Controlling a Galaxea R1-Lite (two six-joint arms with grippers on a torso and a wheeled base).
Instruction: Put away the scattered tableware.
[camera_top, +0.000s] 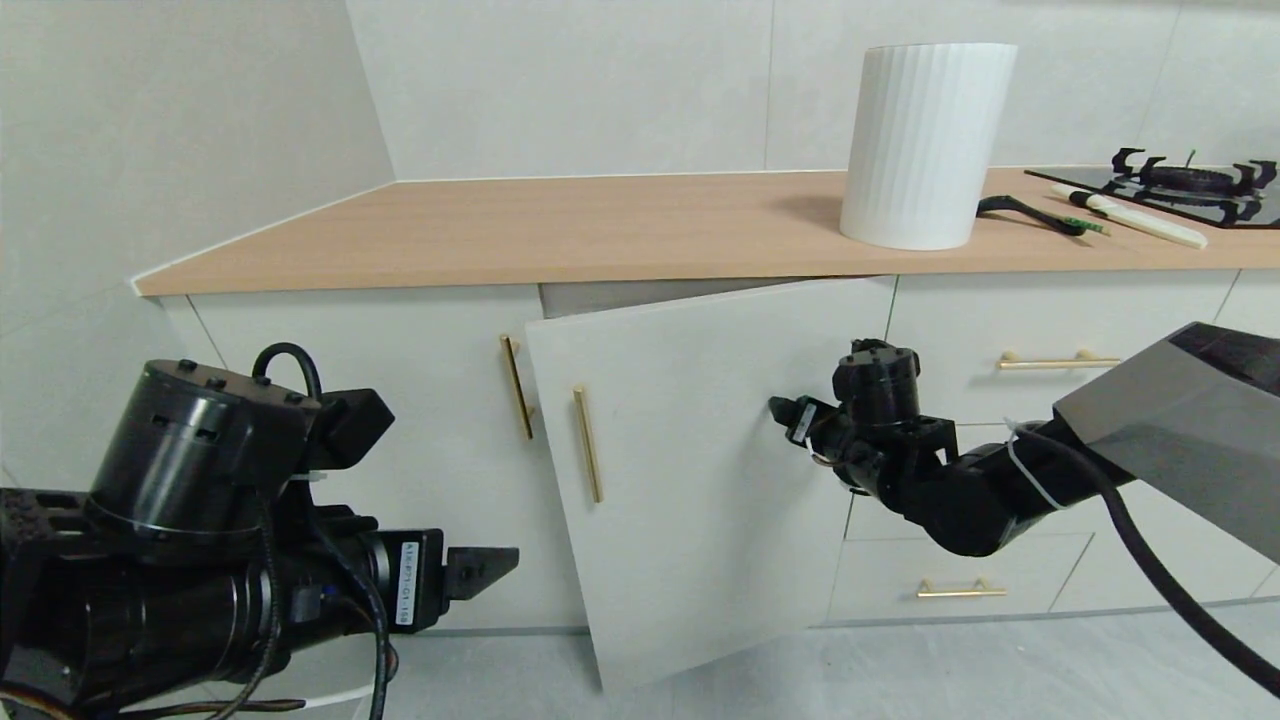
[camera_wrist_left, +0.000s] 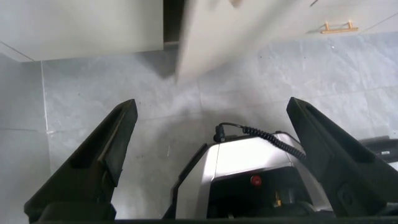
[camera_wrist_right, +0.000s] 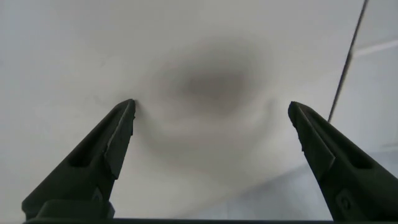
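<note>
On the wooden counter (camera_top: 560, 225), at its right end, lie a black utensil (camera_top: 1030, 213) and a long white utensil (camera_top: 1135, 218) with a green part, beside a tall white ribbed container (camera_top: 925, 145). Below the counter a white cabinet door (camera_top: 700, 460) with a gold handle (camera_top: 588, 445) stands partly open. My right gripper (camera_top: 788, 410) is open and right up against the door's outer face (camera_wrist_right: 205, 81), its fingertips (camera_wrist_right: 124, 115) nearly touching it, with nothing held. My left gripper (camera_top: 490, 565) hangs low at the left, open and empty, above the floor (camera_wrist_left: 124, 93).
A black stove top (camera_top: 1190, 185) sits at the counter's far right. Drawers with gold handles (camera_top: 1060, 358) are to the right of the open door, with a fixed door and its handle (camera_top: 516, 385) on the left. The door's bottom corner (camera_wrist_left: 211, 43) swings over the grey tiled floor.
</note>
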